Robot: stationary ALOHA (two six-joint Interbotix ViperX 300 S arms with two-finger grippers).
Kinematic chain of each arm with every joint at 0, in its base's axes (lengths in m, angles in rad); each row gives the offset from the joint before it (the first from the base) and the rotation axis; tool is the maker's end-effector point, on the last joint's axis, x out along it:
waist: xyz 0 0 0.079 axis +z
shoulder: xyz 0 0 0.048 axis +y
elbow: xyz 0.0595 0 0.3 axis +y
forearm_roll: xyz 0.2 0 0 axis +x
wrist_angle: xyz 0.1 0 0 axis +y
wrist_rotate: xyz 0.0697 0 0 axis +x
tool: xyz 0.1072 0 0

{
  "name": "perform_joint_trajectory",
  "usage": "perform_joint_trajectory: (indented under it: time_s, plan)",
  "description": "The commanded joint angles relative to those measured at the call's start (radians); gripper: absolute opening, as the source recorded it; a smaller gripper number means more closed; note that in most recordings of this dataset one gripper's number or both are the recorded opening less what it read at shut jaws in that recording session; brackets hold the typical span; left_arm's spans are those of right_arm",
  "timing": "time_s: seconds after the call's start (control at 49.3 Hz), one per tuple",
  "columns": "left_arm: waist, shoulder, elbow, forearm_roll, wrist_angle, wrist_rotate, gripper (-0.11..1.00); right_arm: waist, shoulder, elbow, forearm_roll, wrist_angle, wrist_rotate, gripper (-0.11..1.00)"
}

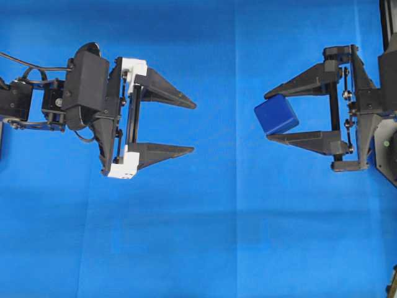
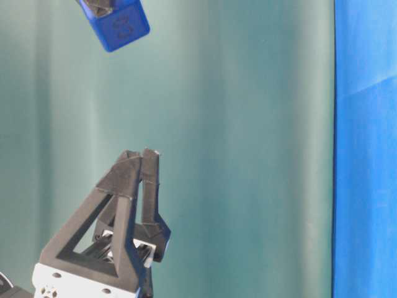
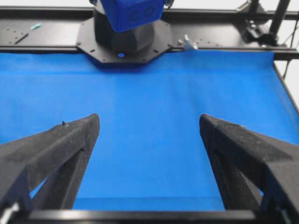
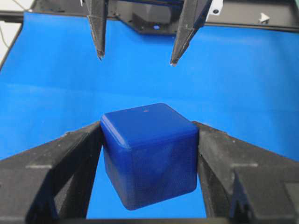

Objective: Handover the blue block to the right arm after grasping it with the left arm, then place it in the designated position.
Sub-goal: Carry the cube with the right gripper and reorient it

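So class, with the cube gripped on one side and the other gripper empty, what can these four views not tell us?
- Designated position: no mark shows on the blue cloth in any view.
- Embossed marks on the blue block: too small to read, table-level and left wrist views.
- Right gripper: its arm is cut off by the overhead edge.
- Left gripper: its fingertips are cut off in the left wrist view.

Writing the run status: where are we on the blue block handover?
Handover looks done: the right gripper is shut on the blue block, and the left gripper is open and empty, well apart from it. In hand: the block is held above the blue cloth. Left: placing it; no marked spot is visible.
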Motion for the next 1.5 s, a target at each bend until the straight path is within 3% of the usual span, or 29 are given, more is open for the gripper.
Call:
perform_joint_trajectory:
  time_s: [0.0, 0.771, 0.933, 1.339, 1.481]
  plan:
    - [0.0, -0.017, -0.021, 0.003, -0.006, 0.003, 0.92, 0.002, -0.005, -0.015, 0.0, -0.003, 0.002, 0.52]
    - [0.0, -0.017, -0.021, 0.003, -0.006, 0.003, 0.92, 0.002, -0.005, -0.015, 0.003, 0.005, 0.008, 0.52]
    - [0.0, -0.018, -0.021, 0.003, -0.006, 0.003, 0.92, 0.003, -0.005, -0.015, 0.008, 0.071, 0.009, 0.52]
    - [0.0, -0.02, -0.021, 0.002, -0.006, 0.002, 0.92, 0.06, -0.005, -0.012, 0.089, 0.265, 0.009, 0.52]
    - [0.0, -0.02, -0.021, 0.002, -0.006, 0.002, 0.92, 0.067, -0.005, -0.014, 0.097, 0.29, 0.008, 0.52]
